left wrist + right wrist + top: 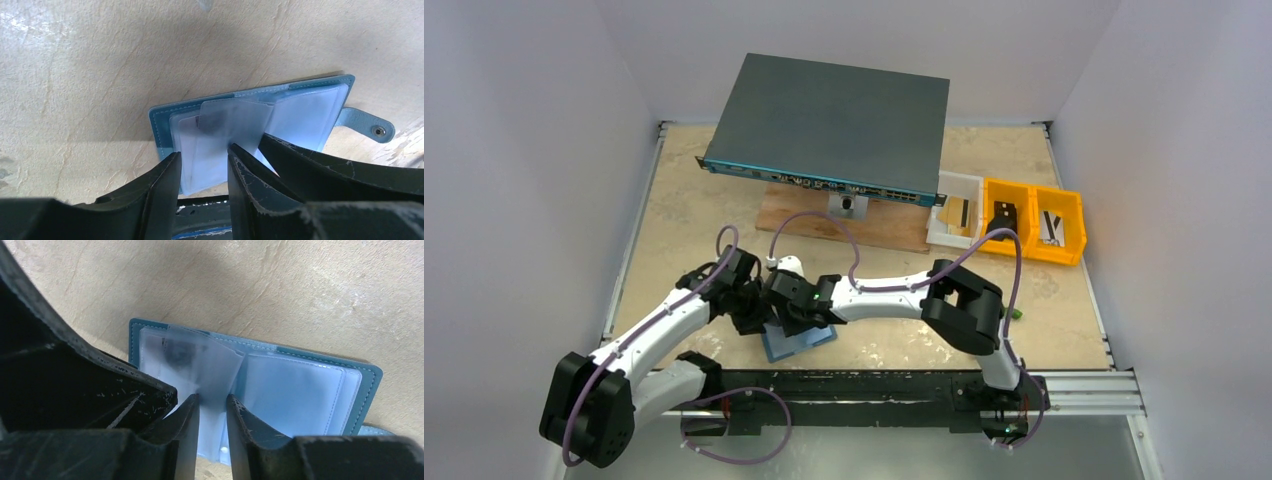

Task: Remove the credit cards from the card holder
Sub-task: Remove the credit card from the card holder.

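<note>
Card holder (796, 345) lies open and face up on the table (1044, 300). It's well in front of the grey box (829, 120), on the arm-base side and slightly left of the box's middle. Both arms meet there, far from the box.

Left gripper (204, 152): jaws moderately apart, nothing clamped. One clear sleeve leaf (225, 130) stands up in the gap.
Right gripper (212, 397): jaws narrow with a visible gap. The same leaf runs down between them, and that gap looks too wide to be pinching thin film. The two grippers are almost touching.

Credit cards: can't pick any out cleanly. The sleeves are cloudy, and a dark patch behind the raised leaf may be card print.

Handling, my read:
- The holder is light, floppy at the spine and slick underneath, so it will skate or lift if pulled one-handed.
- The sleeves are soft film. They will buckle and could tear at the binding if yanked.
- The cards are stiff, thin and slippery, and probably snug in their pockets.

Where to grip:
- One gripper pins the blue cover edge or the snap tab (371, 126).
- The other takes the card's exposed edge at the pocket mouth, not the film, and pulls straight along the pocket.
</note>
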You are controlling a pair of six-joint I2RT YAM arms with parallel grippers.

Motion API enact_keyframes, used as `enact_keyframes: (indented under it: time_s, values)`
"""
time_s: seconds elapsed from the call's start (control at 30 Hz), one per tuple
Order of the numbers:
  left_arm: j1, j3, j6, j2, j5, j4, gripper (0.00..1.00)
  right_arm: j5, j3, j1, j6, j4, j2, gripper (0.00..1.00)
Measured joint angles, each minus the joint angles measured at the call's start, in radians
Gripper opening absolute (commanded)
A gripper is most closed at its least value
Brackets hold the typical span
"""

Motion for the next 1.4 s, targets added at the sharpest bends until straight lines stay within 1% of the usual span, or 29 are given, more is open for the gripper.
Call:
enact_keyframes:
  time_s: [0.13, 0.2, 0.27, 0.37, 0.5, 0.53, 0.67, 0.8, 0.93, 1.03, 1.23, 1.4]
  values:
    - [0.0, -0.012, 0.0, 0.002, 0.01, 0.012, 0.39, 0.0, -0.008, -0.003, 0.007, 0.004, 0.001, 0.09]
    - [0.0, -0.013, 0.0, 0.002, 0.013, 0.012, 0.39, -0.005, -0.029, -0.008, 0.017, 0.023, -0.008, 0.06]
    - [0.0, -0.013, 0.0, 0.002, 0.015, 0.013, 0.37, -0.028, -0.08, -0.022, 0.032, 0.077, -0.031, 0.05]
    - [0.0, -0.013, 0.001, 0.003, 0.018, 0.015, 0.3, -0.092, -0.172, -0.055, 0.063, 0.186, -0.07, 0.04]
    - [0.0, -0.014, 0.005, 0.019, 0.022, 0.028, 0.17, -0.189, -0.261, -0.094, 0.087, 0.314, -0.097, 0.01]
    - [0.0, -0.014, 0.006, 0.028, 0.023, 0.034, 0.13, -0.213, -0.281, -0.103, 0.09, 0.345, -0.101, 0.0]
    - [0.0, -0.016, 0.021, 0.064, 0.03, 0.055, 0.05, -0.306, -0.352, -0.142, 0.114, 0.46, -0.108, 0.0]
    - [0.0, -0.02, 0.023, 0.089, 0.044, 0.08, 0.01, -0.386, -0.413, -0.174, 0.143, 0.572, -0.108, 0.0]
    - [0.0, -0.02, 0.023, 0.095, 0.052, 0.091, 0.0, -0.423, -0.442, -0.188, 0.161, 0.634, -0.103, 0.0]
    - [0.0, -0.02, 0.022, 0.085, 0.047, 0.084, 0.0, -0.437, -0.449, -0.193, 0.166, 0.652, -0.101, 0.0]
    - [0.0, -0.023, 0.016, 0.018, 0.004, 0.036, 0.0, -0.451, -0.463, -0.2, 0.178, 0.681, -0.098, 0.0]
    - [0.0, -0.05, 0.01, 0.012, 0.011, 0.042, 0.0, -0.471, -0.467, -0.206, 0.185, 0.695, -0.092, 0.0]
